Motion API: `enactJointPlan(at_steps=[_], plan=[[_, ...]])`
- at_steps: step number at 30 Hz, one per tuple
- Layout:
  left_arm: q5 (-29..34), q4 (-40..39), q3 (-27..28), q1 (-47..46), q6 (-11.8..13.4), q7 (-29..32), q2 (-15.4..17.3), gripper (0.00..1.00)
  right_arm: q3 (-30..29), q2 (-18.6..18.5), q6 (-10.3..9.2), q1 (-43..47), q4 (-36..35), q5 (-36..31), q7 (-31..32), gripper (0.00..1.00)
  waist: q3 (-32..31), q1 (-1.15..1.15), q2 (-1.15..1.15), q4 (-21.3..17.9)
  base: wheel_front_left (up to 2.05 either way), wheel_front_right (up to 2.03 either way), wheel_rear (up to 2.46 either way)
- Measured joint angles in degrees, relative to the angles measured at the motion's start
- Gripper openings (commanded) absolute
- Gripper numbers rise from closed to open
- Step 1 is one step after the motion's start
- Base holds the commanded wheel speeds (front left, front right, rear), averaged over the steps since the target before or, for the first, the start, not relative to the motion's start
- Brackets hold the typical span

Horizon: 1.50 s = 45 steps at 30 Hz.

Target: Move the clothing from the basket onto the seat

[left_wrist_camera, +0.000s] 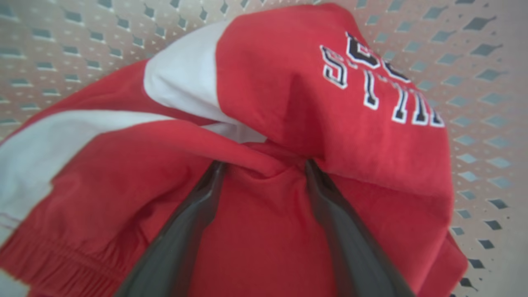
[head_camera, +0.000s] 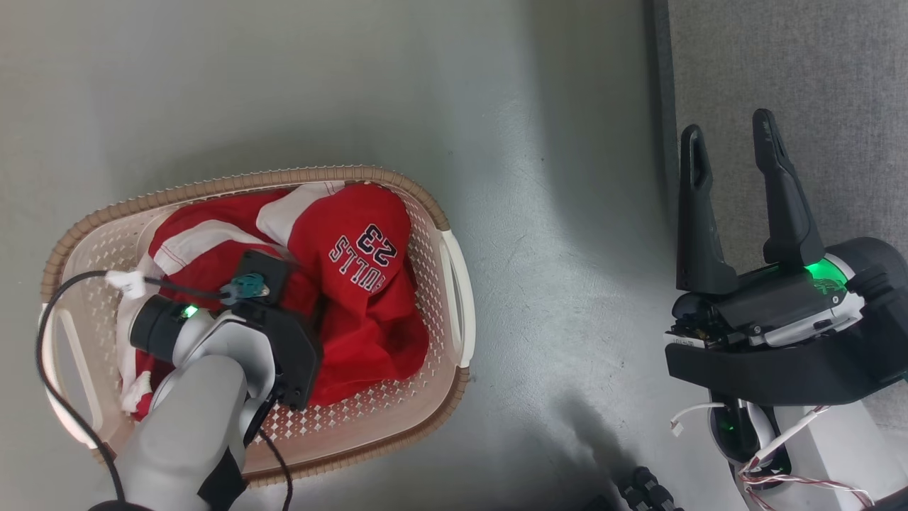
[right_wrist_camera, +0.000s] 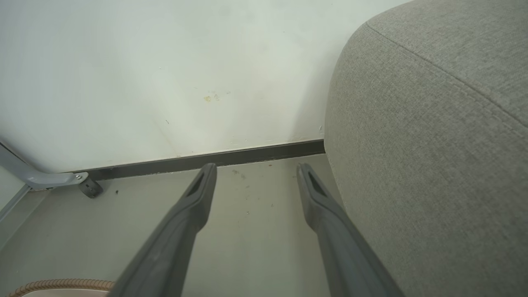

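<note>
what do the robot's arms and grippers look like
The left gripper and right gripper each have two long dark tapered fingers, slotted near the tips. Forearms are pale grey, wrists black with green lights. A black cable with a teal plug loops off the left wrist.

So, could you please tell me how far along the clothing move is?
Done: nothing visible; the clothing lies in the basket, and the seat shows none. In hand: the open left gripper straddles a red fold, not closed. Remaining: grip, lift, carry across; the right gripper is open beside the seat.
</note>
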Motion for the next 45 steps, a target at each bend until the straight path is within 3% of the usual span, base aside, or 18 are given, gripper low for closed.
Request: enactJointPlan(at_steps=[8,10,11,12,13,28,45], plan=[[2.21,4.33,-3.49,-1.55,0.00,4.27,-0.07,1.00,0.00,0.56,0.08,0.01,0.19,-0.42,0.00,1.00,0.01,0.00,0.00,-0.10,0.00,0.00,0.00],[2.29,5.11,-3.94,-1.88,0.00,5.14,-0.07,0.95,-0.04,0.63,0.10,0.01,0.24,-0.74,0.00,1.00,-0.08,0.00,0.00,-0.08,0.00,0.00,0.00],[2.29,5.32,-3.98,-2.03,0.00,5.33,-0.08,0.56,-0.09,0.68,0.18,0.01,0.26,-0.74,0.00,1.00,-0.12,0.00,0.00,-0.08,0.00,0.00,0.00],[2.25,5.50,-3.97,-2.10,0.00,5.33,-0.11,0.33,-0.16,0.73,0.27,0.01,0.30,-0.74,0.00,1.00,-0.16,0.00,0.00,-0.06,0.00,0.00,0.00],[2.22,5.72,-3.97,-2.12,0.00,5.34,-0.18,0.00,-0.24,0.76,0.37,0.01,0.33,-0.75,0.00,1.00,-0.21,0.00,0.00,-0.04,0.00,0.00,0.00],[-0.34,5.98,-4.90,-2.31,0.00,1.16,-1.63,0.00,-1.78,1.59,1.47,-0.24,2.38,-0.74,0.00,1.00,-2.71,0.00,0.00,0.75,0.00,0.00,0.00],[-7.71,3.37,-5.56,1.94,0.00,-9.02,-2.07,0.00,-4.64,1.40,4.00,-0.24,7.58,-0.64,0.01,1.00,-12.22,0.00,0.00,2.71,0.00,0.00,0.00]])
